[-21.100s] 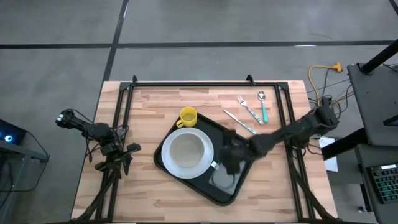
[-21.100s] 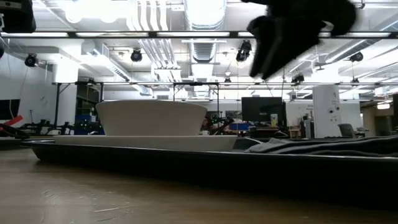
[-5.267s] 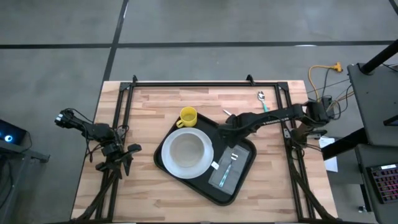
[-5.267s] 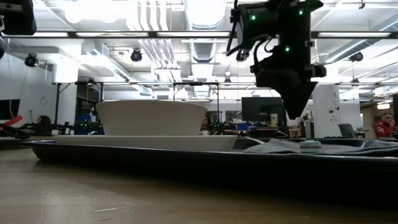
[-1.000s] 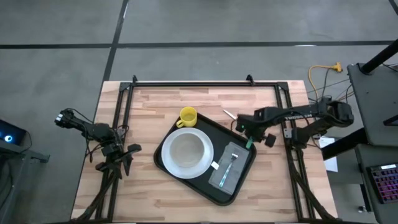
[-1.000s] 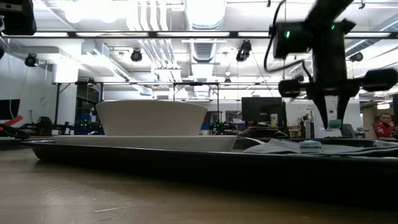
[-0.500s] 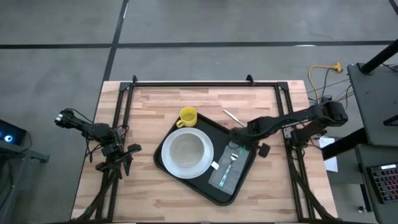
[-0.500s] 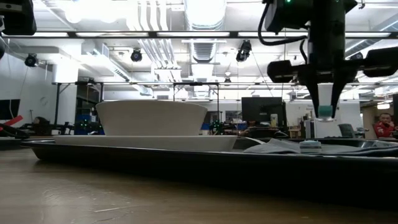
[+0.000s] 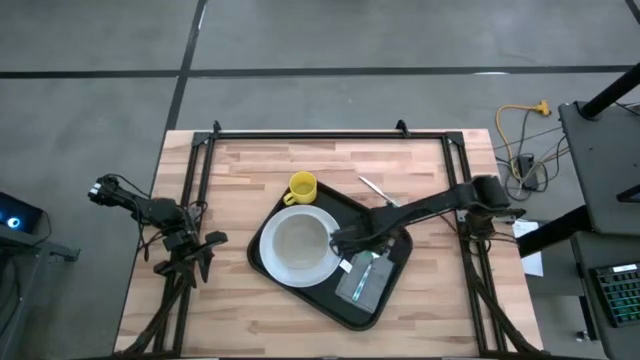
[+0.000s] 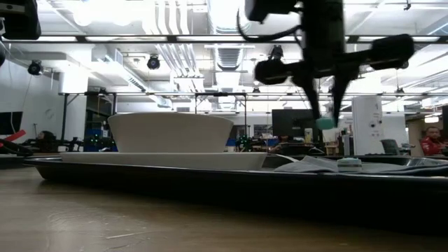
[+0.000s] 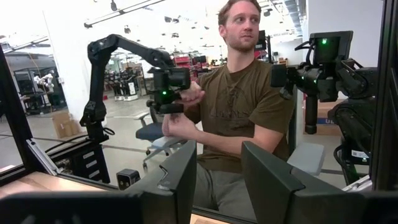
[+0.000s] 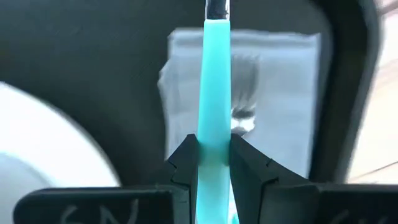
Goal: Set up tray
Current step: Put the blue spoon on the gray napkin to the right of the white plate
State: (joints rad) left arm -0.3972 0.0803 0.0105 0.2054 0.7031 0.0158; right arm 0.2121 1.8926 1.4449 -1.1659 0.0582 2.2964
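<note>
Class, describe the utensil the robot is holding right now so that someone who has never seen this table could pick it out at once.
Start at the black tray in the middle of the wooden table. Above it, beside the white plate, the right pincer is shut on a turquoise-handled utensil. Unlike the fork lying on the grey napkin, it hangs in the air, clamped by its handle.

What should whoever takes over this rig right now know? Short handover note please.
Right gripper: shut on a teal-handled utensil, held over the tray above the grey napkin.
Left gripper: open, parked over the table's left side.
Done: plate and napkin on the tray, a fork on the napkin.
Left: set the held utensil down; a yellow mug sits on the tray and one utensil lies on the table beside the tray.
</note>
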